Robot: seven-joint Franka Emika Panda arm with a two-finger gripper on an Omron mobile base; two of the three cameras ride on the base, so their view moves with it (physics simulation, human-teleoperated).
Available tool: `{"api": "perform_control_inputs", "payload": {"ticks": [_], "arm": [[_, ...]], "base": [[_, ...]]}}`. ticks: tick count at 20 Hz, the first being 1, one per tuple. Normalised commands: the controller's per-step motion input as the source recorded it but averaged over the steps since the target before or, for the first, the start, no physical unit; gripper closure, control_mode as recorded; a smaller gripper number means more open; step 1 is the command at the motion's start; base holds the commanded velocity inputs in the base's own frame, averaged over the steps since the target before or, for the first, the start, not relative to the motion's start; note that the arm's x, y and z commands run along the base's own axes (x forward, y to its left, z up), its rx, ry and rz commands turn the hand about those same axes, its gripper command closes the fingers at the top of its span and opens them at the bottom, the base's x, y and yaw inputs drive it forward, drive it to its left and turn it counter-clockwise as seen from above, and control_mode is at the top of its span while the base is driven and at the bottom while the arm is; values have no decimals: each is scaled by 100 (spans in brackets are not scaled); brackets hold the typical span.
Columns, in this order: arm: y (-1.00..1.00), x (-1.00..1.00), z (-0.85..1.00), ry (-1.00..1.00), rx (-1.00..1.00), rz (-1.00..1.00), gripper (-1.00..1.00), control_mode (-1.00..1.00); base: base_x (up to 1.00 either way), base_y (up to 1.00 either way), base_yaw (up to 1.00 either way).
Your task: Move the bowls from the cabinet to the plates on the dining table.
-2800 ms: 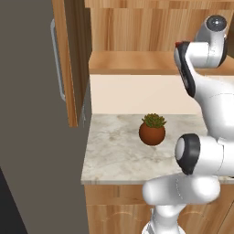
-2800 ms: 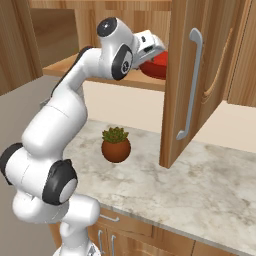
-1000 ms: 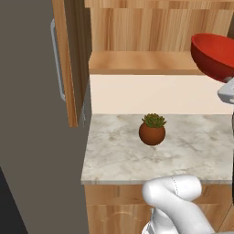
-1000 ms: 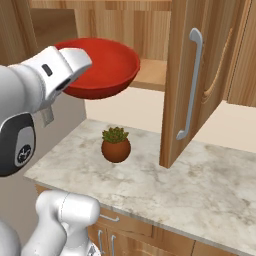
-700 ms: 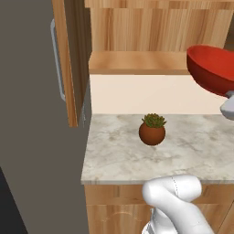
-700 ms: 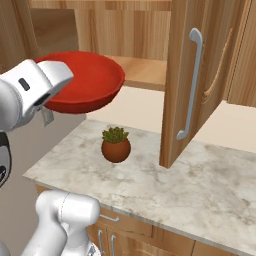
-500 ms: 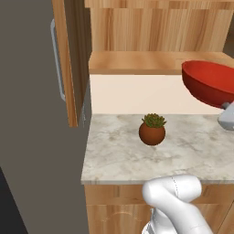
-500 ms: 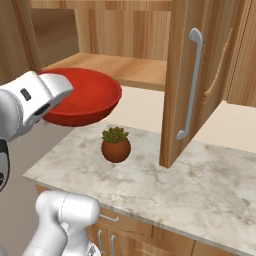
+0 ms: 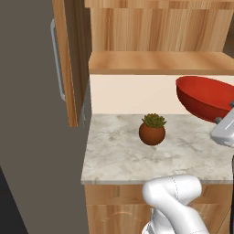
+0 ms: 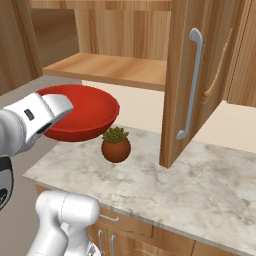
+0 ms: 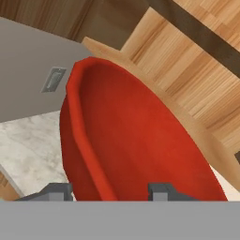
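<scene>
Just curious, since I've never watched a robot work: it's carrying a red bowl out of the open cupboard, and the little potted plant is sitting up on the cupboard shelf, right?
Not quite. The potted plant sits on the marble counter below the cupboard shelf, as the right base view shows. The gripper does hold the red bowl, out of the open cupboard.

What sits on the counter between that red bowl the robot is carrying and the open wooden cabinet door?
In the right base view, a small terracotta plant pot stands between the glossy red bowl and the cabinet door.

Red bowl (image 11: 140,145) rim apparently between fingers (image 11: 56,191).
</scene>
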Motion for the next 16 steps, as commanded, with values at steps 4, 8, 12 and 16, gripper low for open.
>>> {"api": "perform_control_inputs", "payload": {"ticks": [4,8,12,16], "arm": [[0,0,0,0,0,0,100,-100],[0,0,0,0,0,0,100,-100],[0,0,0,0,0,0,100,100],[0,0,0,0,0,0,100,100]], "base": [[0,0,0],[0,0,0],[-6,8,0],[-43,21,0]]}}
